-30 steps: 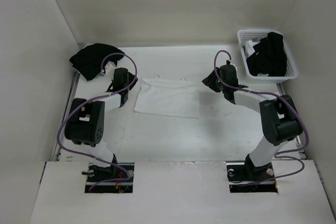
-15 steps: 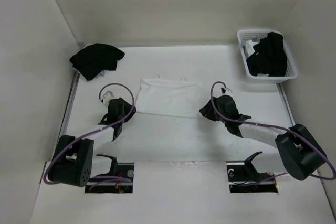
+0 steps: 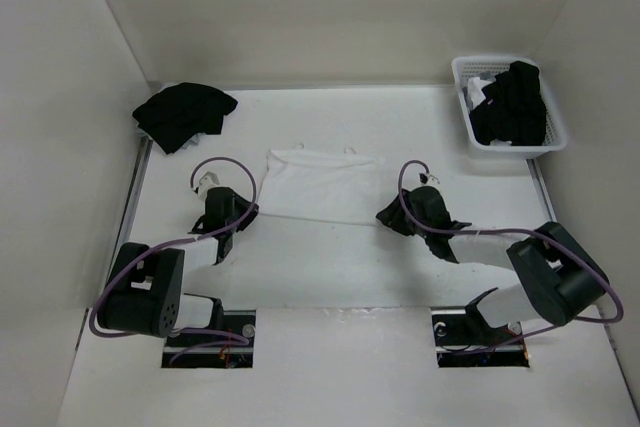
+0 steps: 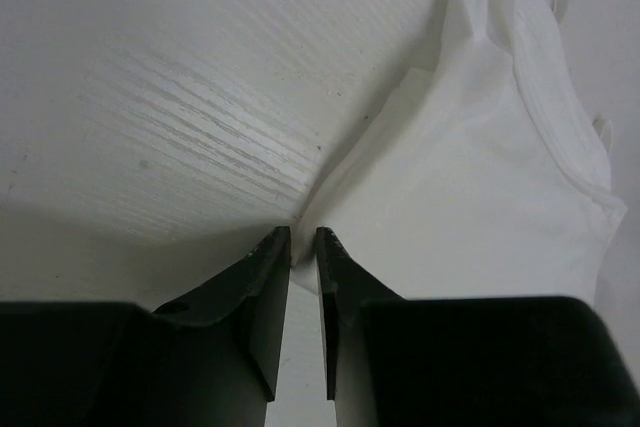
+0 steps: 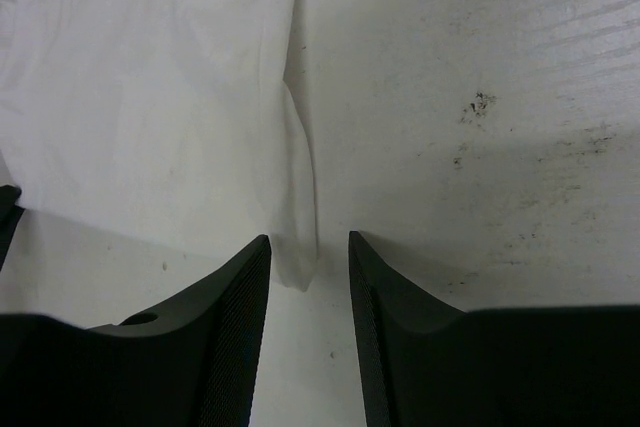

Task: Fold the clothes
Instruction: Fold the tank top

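Observation:
The clothes (image 3: 320,187), a thin white top, lie flat mid-table with two small straps (image 3: 350,151) at the far edge. My left gripper (image 3: 247,210) is down at the near left corner. In the left wrist view its jaws (image 4: 303,237) stand nearly together, closing around the corner of the clothes (image 4: 480,177). My right gripper (image 3: 384,215) is at the near right corner. In the right wrist view it (image 5: 308,242) is open, and the corner tip of the clothes (image 5: 150,97) lies between the fingers, close to the left one.
A black garment heap (image 3: 183,114) lies at the back left. A white plastic basket (image 3: 520,150) holding black and white clothes stands at the back right. White walls close in the table on the left, back and right.
Both arms have drawn back from the far side of the top to its near corners. The left jaws have narrowed onto the near left corner.

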Available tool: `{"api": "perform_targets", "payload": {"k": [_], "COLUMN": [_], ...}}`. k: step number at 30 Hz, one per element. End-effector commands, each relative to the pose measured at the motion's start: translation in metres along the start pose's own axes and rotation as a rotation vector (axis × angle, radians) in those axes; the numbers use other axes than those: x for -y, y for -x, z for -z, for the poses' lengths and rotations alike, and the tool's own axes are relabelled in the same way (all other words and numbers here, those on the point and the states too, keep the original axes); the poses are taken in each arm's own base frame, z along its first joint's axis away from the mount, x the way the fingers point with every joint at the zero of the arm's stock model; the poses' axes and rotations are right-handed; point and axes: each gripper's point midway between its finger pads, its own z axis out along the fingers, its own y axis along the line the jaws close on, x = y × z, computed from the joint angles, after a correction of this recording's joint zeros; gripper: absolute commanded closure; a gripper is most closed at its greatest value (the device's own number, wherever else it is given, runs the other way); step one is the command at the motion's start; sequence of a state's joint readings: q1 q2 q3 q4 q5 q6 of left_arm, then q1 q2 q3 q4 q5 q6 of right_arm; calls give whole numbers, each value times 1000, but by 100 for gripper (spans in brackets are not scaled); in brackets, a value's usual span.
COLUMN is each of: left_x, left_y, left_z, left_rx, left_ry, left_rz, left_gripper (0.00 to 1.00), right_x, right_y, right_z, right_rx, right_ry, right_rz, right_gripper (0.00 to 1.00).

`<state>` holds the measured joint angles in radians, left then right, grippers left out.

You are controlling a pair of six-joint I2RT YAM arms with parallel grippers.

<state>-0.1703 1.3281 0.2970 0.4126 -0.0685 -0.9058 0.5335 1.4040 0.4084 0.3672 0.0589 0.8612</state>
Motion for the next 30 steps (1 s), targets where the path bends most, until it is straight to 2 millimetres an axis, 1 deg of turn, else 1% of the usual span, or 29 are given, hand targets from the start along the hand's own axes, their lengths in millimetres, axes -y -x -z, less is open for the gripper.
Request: {"api": "perform_targets", "payload": {"k": [1, 5, 8, 11, 15, 16, 17, 18, 19, 21, 22, 27, 30], "left_x": [1, 2, 3, 4, 8, 9, 11, 13, 13, 11, 11, 9, 10], "left_y": [1, 3, 3, 4, 3, 3, 4, 5, 6, 5, 5, 3, 3], "left_z": [-3, -3, -2, -2, -1, -1, 0, 1, 2, 2, 2, 2, 3], "left_rx": [-10, -4, -1, 0, -5, -3, 0, 2, 5, 6, 5, -1, 0], "left_ry": [3, 0, -3, -4, -18, -23, -28, -34, -35, -31, -32, -28, -34], "left_rz": [-3, -1, -1, -1, -5, -6, -6, -6, -6, -4, -2, -2, -3], "left_gripper": [85, 88, 90, 92, 94, 95, 95, 95, 96, 96, 96, 96, 96], "right_x": [-13, -10, -7, -7, -6, -7, -9, -10, -11, -12, -12, -7, -1], "right_y": [2, -5, -6, -8, -9, -8, -9, -8, -9, -11, -11, -11, -14], "right_z": [-1, 0, 1, -3, -7, -8, -8, -8, -8, -7, -6, 5, 8], "right_rx": [0, -23, -20, -32, -32, -30, -36, -36, -40, -48, -49, -42, -55], "right_ry": [52, 47, 38, 32, 24, 29, 35, 37, 38, 40, 39, 24, -4], "right_rz": [-32, -44, -54, -55, -58, -60, -60, -60, -59, -61, -65, -66, -57], "right_gripper": [60, 57, 57, 62, 76, 78, 78, 78, 75, 62, 58, 57, 61]}}
